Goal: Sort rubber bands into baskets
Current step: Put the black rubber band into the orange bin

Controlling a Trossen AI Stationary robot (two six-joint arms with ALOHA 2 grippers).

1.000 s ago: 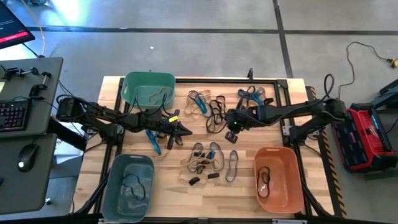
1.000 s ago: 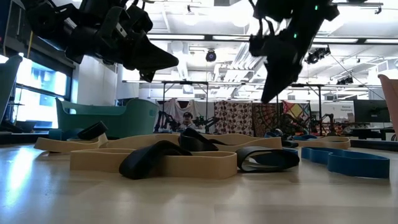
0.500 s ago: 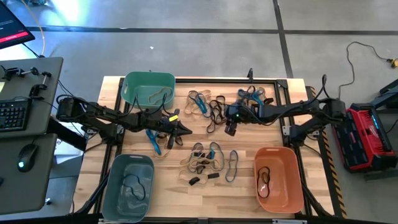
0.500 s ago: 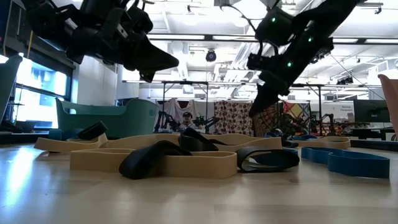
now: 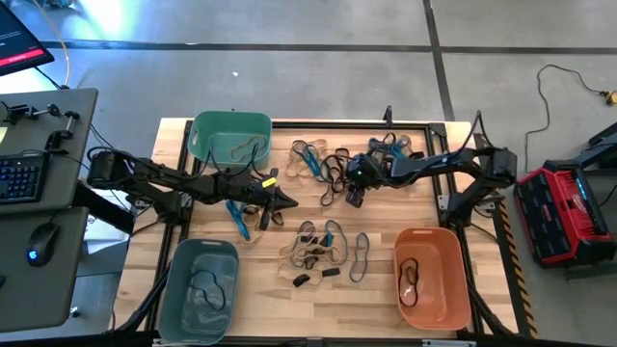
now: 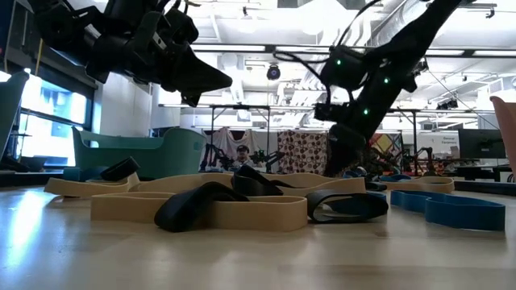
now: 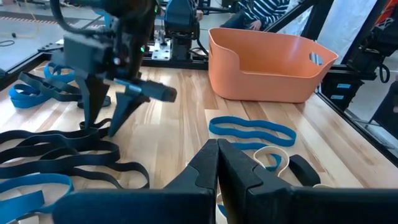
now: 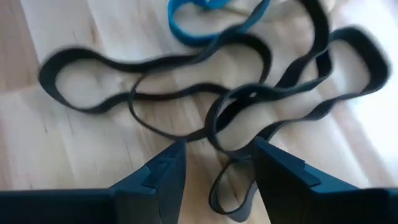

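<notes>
Black rubber bands [image 8: 205,93] lie tangled on the counter [image 5: 386,289] directly under the right claw [image 5: 353,196], whose fingers stand spread with nothing between them, poised over one loop of the tangle. I judge it is lining up to pick a black band, and the orange basket [image 5: 432,277] on the near right, already holding a dark band, is its likely home. The tangle sits at the far middle of the counter among blue bands [image 5: 307,159] and a few tan ones. A second cluster [image 5: 323,253] of tan, black and blue bands lies nearer, between the grey-blue basket [image 5: 200,289] at the near left and the orange one. The teal-green basket [image 5: 230,138] stands at the far left with a tan band inside; the grey-blue one holds a dark band.

The left claw [image 5: 286,201] hangs above the counter left of centre, fingers pressed together and, as far as I can see, holding nothing; a blue band [image 5: 236,220] lies just beneath that arm. It seems to be waiting clear of the right arm's work.

How many black bands are interlocked in the tangle is hard to tell, so a single pull may drag several. The right arm covers part of the far bands from above, and the low view hides the claw tips behind tan bands [image 6: 201,205].
</notes>
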